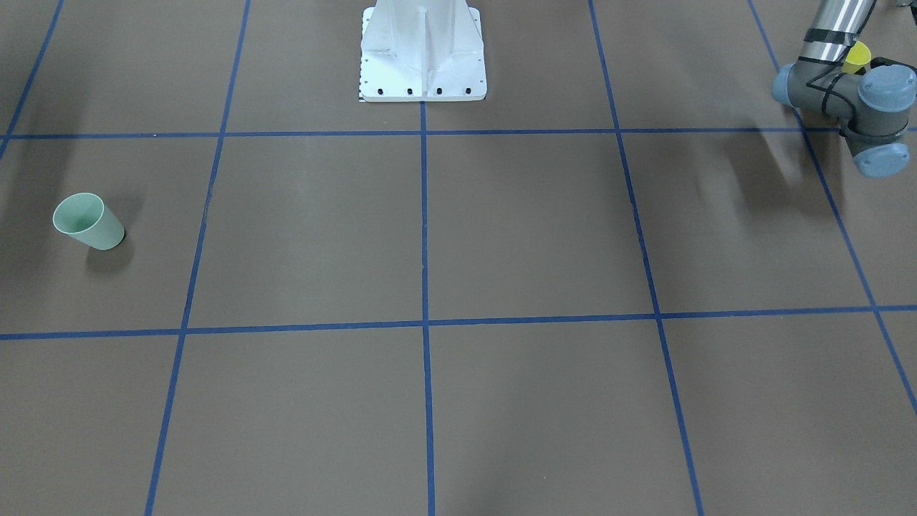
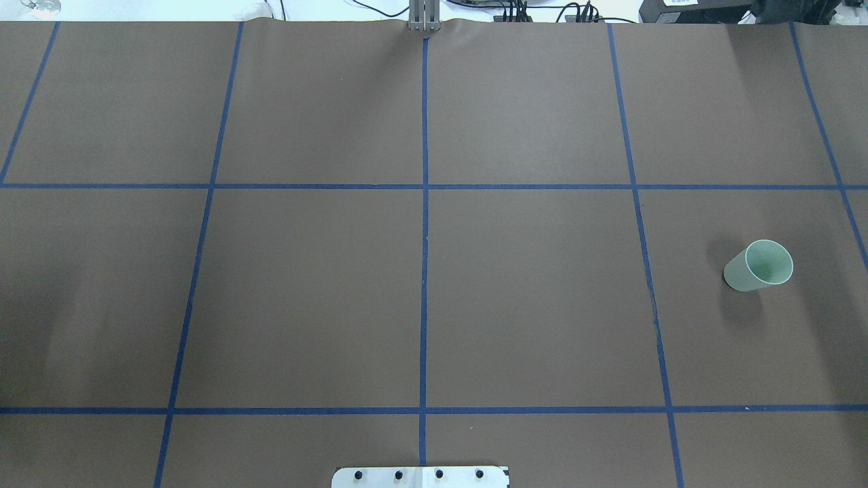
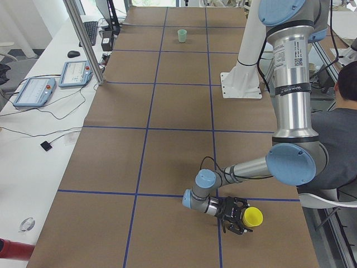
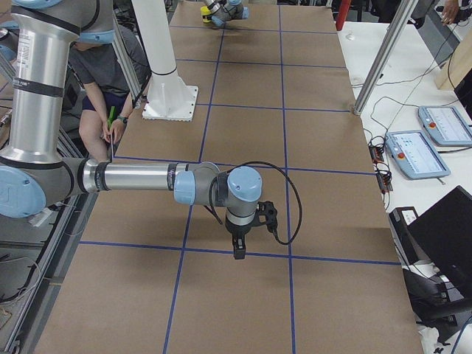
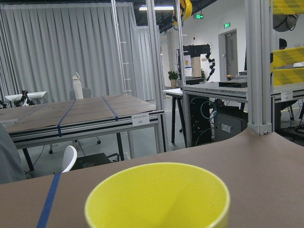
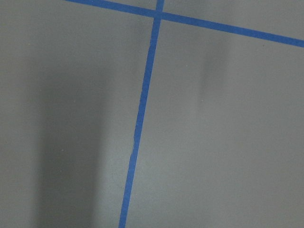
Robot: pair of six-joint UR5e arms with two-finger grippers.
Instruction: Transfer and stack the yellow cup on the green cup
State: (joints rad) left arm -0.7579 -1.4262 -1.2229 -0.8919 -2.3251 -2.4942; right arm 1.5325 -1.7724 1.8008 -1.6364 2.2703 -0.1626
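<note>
The yellow cup [image 3: 252,216] stands near the table's left end, right in front of my left gripper [image 3: 240,219], which lies low and level beside it. It fills the bottom of the left wrist view [image 5: 156,197] and peeks out behind the left arm's wrist [image 1: 856,57]. I cannot tell whether the left fingers are shut on it. The green cup [image 1: 89,222] stands upright and alone near the right end, also in the overhead view [image 2: 758,266]. My right gripper [image 4: 240,247] points down above bare table. I cannot tell its state.
The white robot base plate [image 1: 423,72] sits at the middle of the robot's edge. Blue tape lines [image 2: 424,271] divide the brown table into squares. A seated person [image 3: 346,111] is by the robot's side. Tablets [image 3: 33,89] lie on a side desk.
</note>
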